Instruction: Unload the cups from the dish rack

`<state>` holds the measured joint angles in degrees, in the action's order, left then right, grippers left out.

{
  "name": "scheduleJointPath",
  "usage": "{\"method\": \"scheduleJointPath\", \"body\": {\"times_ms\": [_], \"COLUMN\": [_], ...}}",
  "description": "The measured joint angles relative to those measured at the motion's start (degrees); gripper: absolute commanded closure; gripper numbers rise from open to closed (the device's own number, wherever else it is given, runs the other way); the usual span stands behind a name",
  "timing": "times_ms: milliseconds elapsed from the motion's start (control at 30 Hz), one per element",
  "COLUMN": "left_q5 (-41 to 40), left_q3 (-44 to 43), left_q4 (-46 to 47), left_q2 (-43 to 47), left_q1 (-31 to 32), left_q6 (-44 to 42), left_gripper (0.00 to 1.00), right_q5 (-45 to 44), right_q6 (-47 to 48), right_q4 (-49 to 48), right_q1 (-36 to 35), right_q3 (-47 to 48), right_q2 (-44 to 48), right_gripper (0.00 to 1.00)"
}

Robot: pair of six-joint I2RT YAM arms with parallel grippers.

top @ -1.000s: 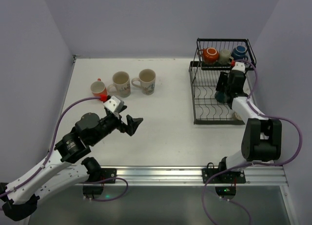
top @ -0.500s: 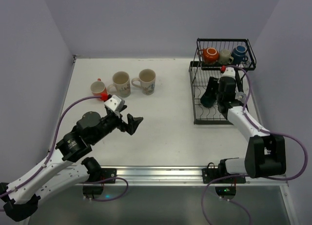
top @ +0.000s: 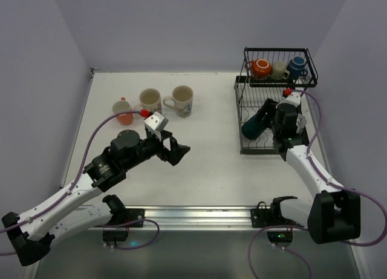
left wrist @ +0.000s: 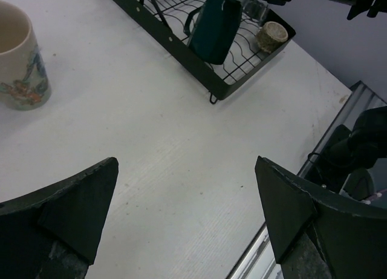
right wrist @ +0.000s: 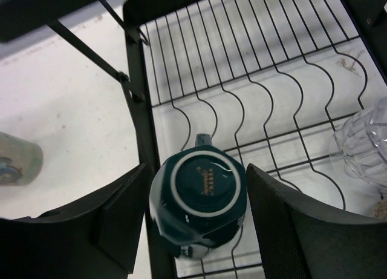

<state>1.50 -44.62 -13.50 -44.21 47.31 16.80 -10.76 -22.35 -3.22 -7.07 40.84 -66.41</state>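
Print on the teal mug's (right wrist: pixel 202 203) base, too small to read, shows only in the right wrist view, where the right gripper (right wrist: pixel 196 194) clamps this mug over the rack's (right wrist: pixel 266 97) edge, while the left gripper (left wrist: pixel 187 212) stands wide apart.

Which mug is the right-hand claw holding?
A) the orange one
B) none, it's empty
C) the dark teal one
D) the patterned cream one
C: the right gripper clasps the dark teal mug between its fingers, over the lower tray of the dish rack.
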Motion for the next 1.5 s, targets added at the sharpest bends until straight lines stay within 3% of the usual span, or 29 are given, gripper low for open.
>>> {"method": "scheduleJointPath", "body": {"times_ms": [300, 400, 433, 533, 567, 933, 1233, 1433, 1500], "left_q5": [8.66, 10.4, 10.69, 10.71, 10.49, 6.58, 5.73, 5.77, 5.86], "left_q3": [0.17, 0.17, 0.17, 0.2, 0.2, 0.68, 3.08, 4.24, 4.44], "left_q4": [16.31, 20.22, 20.9, 21.88, 22.18, 20.72, 18.78, 18.51, 18.53], "left_q2": [-15.98, -21.31, -22.49, -23.5, -23.3, -18.6, -15.52, -14.75, -14.75], "left_q1": [0.0, 0.02, 0.02, 0.02, 0.02, 0.02, 0.02, 0.02, 0.02], "left_q6": [10.12, 12.66, 13.16, 14.03, 14.05, 11.17, 9.99, 10.01, 10.01], "left_gripper": [0.05, 0.06, 0.06, 0.05, 0.05, 0.05, 0.04, 0.04, 0.04], "right_q5": [0.9, 1.51, 2.01, 4.5, 4.9, 3.96, 0.42, -2.23, -3.3], "right_q6": [-4.72, -5.2, -5.35, -5.18, -5.07, -1.86, -1.44, -1.57, -1.64], "right_q4": [-5.03, -4.79, -4.72, -4.22, -4.15, 5.7, 14.27, 15.67, 16.02], "right_q1": [0.09, 0.15, 0.24, 0.09, -0.09, -5.05, -8.92, -9.16, -9.51], "right_q3": [-0.22, -0.17, -0.04, -0.37, -0.79, -1.62, -1.18, 0.68, 0.74], "right_q2": [1.99, 1.38, 0.7, -1.22, -1.31, 2.23, -2.12, -2.75, -2.47], "right_gripper": [0.62, 0.4, 0.26, 0.02, 0.01, 0.01, 0.02, 0.34, 0.52]}}
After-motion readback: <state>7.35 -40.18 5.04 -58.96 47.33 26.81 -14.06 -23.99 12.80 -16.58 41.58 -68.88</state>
